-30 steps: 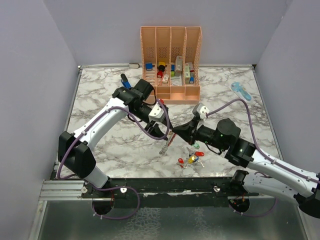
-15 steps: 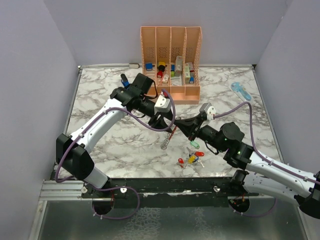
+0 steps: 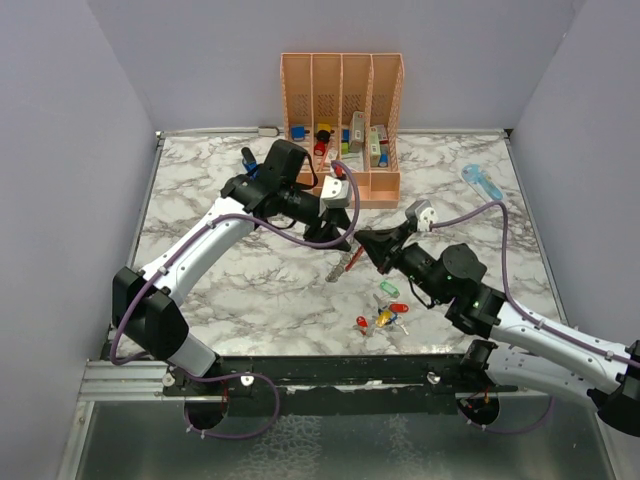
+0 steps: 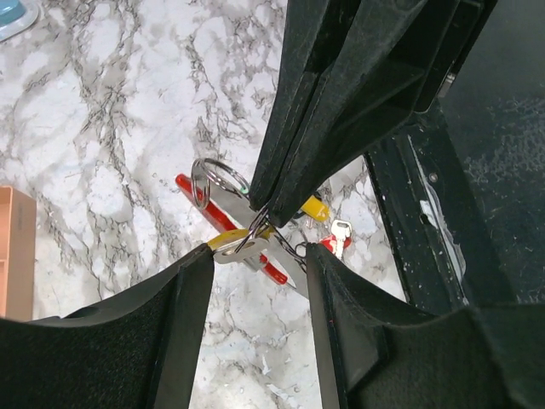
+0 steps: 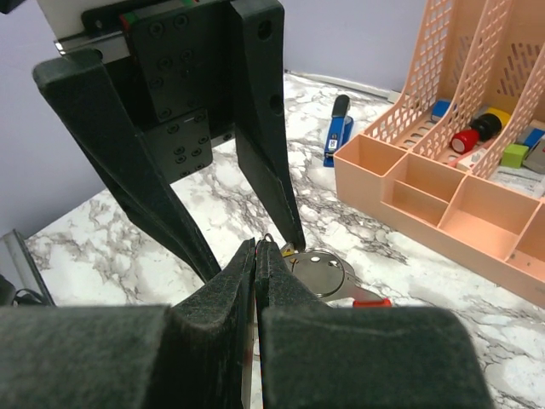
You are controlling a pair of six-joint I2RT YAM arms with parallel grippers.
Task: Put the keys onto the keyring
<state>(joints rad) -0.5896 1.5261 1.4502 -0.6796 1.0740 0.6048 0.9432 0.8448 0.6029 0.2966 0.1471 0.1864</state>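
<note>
Left wrist view: my left pincer (image 4: 260,256) is part open around the keyring (image 4: 228,209) at centre frame, lifted off the table (image 3: 260,300). My right pincer (image 4: 255,204), fingers pressed together, pinches its thin wire. From the top view, the keys (image 3: 383,317) lie below centre.

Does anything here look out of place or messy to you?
Nothing looks broken or spilled. The keyring dangles tilted above the table where the left gripper and right gripper meet, and the keys lie in a loose heap near the front edge.
</note>
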